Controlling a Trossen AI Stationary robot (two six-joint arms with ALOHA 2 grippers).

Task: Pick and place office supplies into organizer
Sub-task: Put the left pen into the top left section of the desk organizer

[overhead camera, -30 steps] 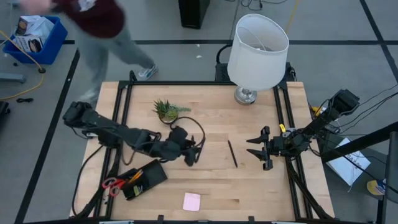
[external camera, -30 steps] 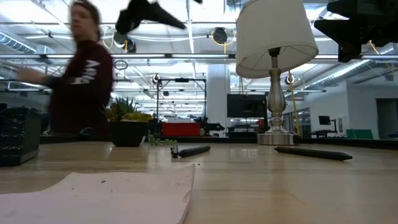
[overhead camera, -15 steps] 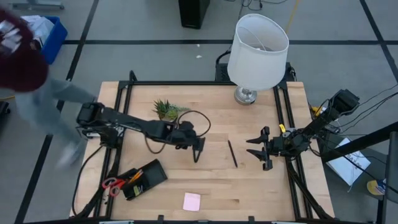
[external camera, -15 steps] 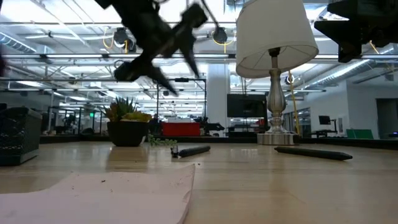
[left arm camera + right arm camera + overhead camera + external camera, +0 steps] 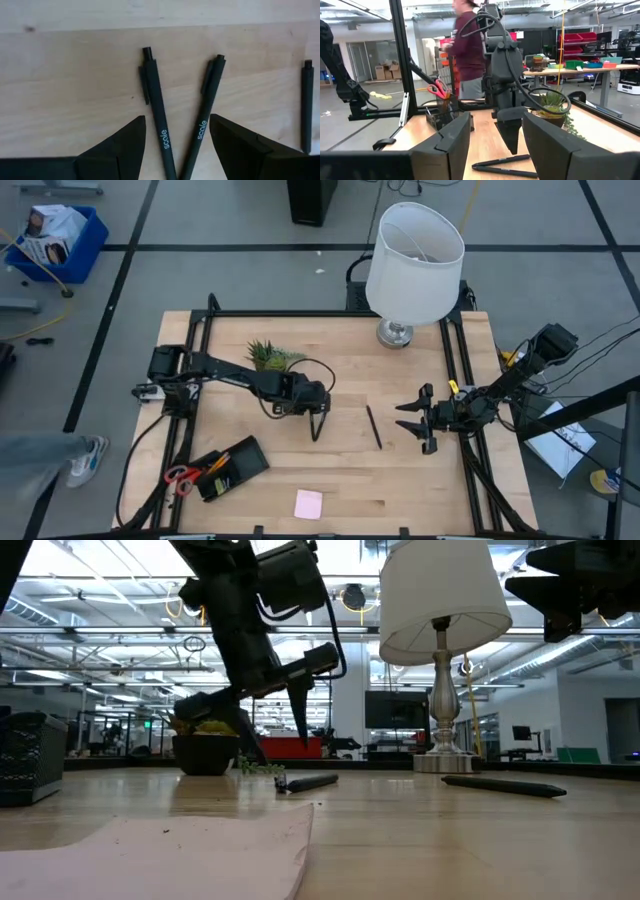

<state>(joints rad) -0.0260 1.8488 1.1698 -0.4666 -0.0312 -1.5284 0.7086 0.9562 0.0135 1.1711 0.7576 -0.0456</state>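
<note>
We've got the left gripper [image 5: 318, 423] hovering jaws-wide and empty over mid-table, fingers pointing down. Its wrist view shows 2 black pens [image 5: 159, 112] directly below, crossed in a V: bodies meet near the gripper end, clip ends splay away. Both long axes run roughly along the camera's forward direction, so both pens sit inside the open gap between the fingers [image 5: 117, 145]. Closing here likely catches both; we'd judge a shift toward 1 pen is needed first. A 3rd pen [image 5: 373, 426] lies alone between the 2 grippers, long axis near-to-far.

The right gripper [image 5: 422, 419] waits at the right side, jaws also apart, holding nothing.

Left arm is clearly nearer the pair. The organizer [image 5: 232, 468] sits at the near-left corner, scissors [image 5: 178, 477] at its left end.
</note>
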